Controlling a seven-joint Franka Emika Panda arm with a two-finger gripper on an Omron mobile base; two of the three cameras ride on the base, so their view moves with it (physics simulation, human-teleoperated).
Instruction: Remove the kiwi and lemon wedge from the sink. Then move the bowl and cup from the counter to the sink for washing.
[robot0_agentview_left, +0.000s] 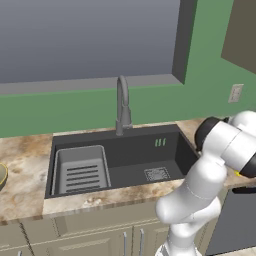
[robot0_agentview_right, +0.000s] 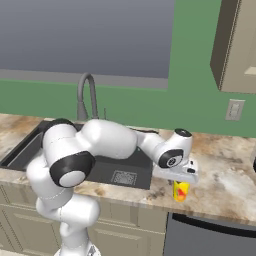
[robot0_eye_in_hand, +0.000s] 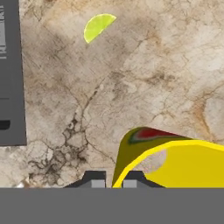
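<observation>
Now cup (robot0_eye_in_hand: 175, 162) rim between fingers (robot0_eye_in_hand: 95, 179), on counter (robot0_eye_in_hand: 144, 78)

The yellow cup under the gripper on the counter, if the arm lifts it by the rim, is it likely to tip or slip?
Probably stiff: the cup keeps its cylinder shape with the gripper closed over its rim. It may swing or tilt, since one wall alone is pinched. Its glossy-looking side hints at some slipperiness. It stands upright on the counter, taller than wide, so a sideways nudge could topple it.

This is a home kitchen. A dark sink (robot0_agentview_left: 125, 160) with a gooseneck faucet (robot0_agentview_left: 122, 105) is set into a marbled stone counter (robot0_agentview_right: 225, 175) over tan cabinets (robot0_agentview_left: 90, 237). Behind it are a green wall (robot0_agentview_left: 75, 110), a wall outlet (robot0_agentview_right: 234, 109) and an upper cabinet (robot0_agentview_right: 237, 45).
</observation>
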